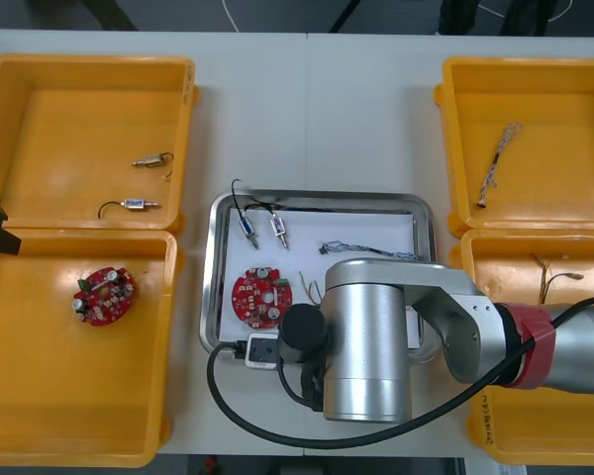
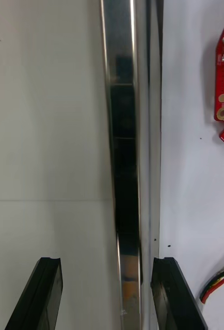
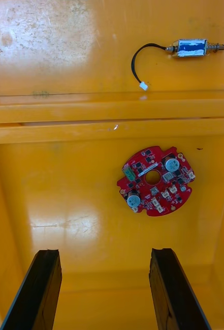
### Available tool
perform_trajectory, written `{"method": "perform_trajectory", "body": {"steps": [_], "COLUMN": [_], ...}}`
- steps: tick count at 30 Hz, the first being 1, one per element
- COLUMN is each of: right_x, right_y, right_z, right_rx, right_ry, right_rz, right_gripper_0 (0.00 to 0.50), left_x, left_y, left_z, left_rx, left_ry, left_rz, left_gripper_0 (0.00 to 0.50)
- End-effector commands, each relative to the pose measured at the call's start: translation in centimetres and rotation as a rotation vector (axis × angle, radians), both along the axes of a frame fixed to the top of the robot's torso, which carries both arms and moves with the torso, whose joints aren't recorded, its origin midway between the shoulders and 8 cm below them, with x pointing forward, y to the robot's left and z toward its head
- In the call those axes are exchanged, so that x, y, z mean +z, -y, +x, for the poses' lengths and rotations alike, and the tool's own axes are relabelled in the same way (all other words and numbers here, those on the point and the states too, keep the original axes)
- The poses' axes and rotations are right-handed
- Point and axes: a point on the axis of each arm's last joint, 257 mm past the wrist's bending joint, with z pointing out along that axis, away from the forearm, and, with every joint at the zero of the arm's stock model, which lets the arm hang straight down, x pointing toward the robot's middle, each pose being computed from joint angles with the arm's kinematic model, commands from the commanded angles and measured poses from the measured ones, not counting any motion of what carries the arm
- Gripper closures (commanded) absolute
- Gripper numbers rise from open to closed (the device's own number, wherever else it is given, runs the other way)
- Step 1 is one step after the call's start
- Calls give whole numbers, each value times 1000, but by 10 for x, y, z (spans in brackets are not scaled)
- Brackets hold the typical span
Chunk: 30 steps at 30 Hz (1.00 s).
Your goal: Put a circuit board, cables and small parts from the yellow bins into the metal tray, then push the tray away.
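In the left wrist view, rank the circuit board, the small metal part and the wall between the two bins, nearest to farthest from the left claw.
1. Circuit board: in the near bin, just beyond the open left claw.
2. Wall between the bins: past the board.
3. Small metal part: in the far bin, beyond the wall.
Right claw, open, straddles the metal tray rim.

The metal tray's (image 2: 126, 154) rim stands between the spread fingers of the right hand (image 2: 107, 265); bare table (image 2: 45, 129) lies open outside it.
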Motion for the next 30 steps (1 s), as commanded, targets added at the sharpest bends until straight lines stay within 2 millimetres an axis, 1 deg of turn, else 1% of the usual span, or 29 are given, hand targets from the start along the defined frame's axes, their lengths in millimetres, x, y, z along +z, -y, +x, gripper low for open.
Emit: {"method": "perform_trajectory", "body": {"steps": [1,7,14,30], "right_x": [8,9,6,3], "right_y": [-16,-16,-15,-16], "right_z": [1,6,10,9], "right_rx": [45,42,36,46], "right_ry": [35,52,54,72], "right_rz": [13,14,14,6], "right_gripper_0": [0,0,0,0], "left_x": [14,14,14,14], "left_y": [-14,-14,-14,-14], "left_z": [-5,-5,-5,-5], "left_rx": [-18,-18,-18,-18], "left_ry": [19,19,19,19], "left_rz": [61,61,61,61], "left_gripper_0": [0,0,0,0]}}
